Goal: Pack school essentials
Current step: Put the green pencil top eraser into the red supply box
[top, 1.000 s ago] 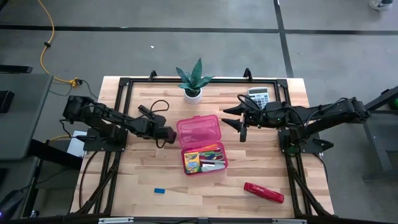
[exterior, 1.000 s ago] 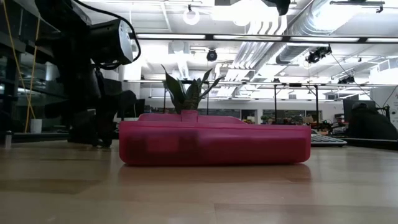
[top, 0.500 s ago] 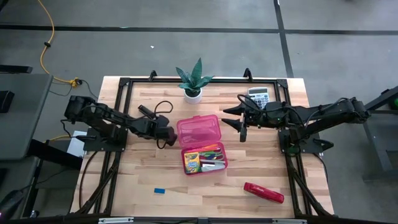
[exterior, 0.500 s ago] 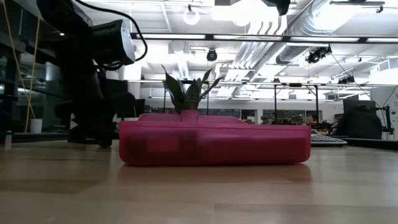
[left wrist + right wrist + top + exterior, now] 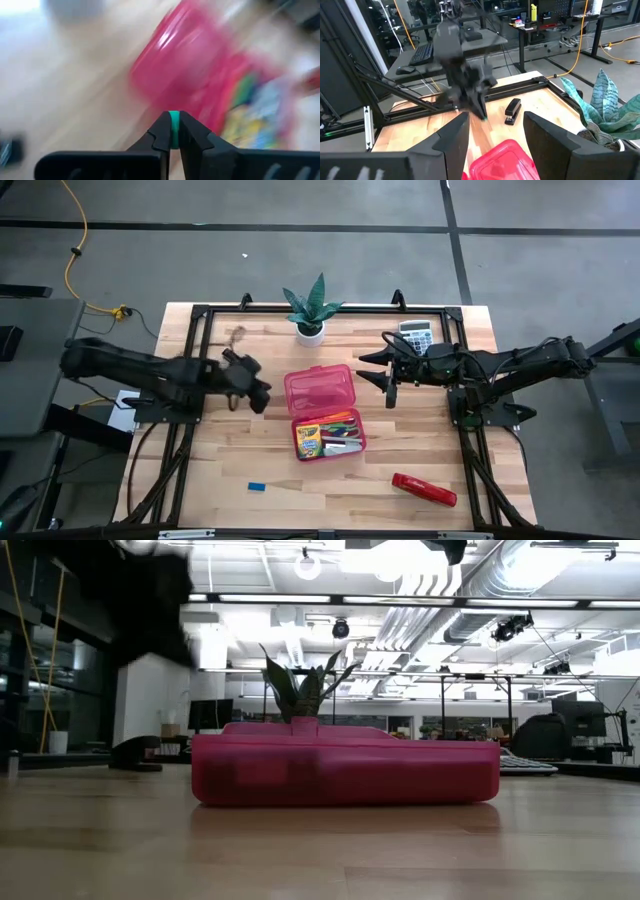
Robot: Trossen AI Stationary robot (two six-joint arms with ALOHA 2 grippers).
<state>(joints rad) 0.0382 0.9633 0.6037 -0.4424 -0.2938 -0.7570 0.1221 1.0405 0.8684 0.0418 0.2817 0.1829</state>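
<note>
Pink stationery set point(image 5: 325, 412) just beside the left end effector point(image 5: 262, 395).

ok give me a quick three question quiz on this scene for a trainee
1. True or false: the pink case lies open on the table.
2. Which lies nearest the right gripper? A calculator, B red stapler, C blue eraser.
3. Fill in: the left gripper pinches a small ___ thing.

Key: 1 true; 2 A; 3 green.
</note>
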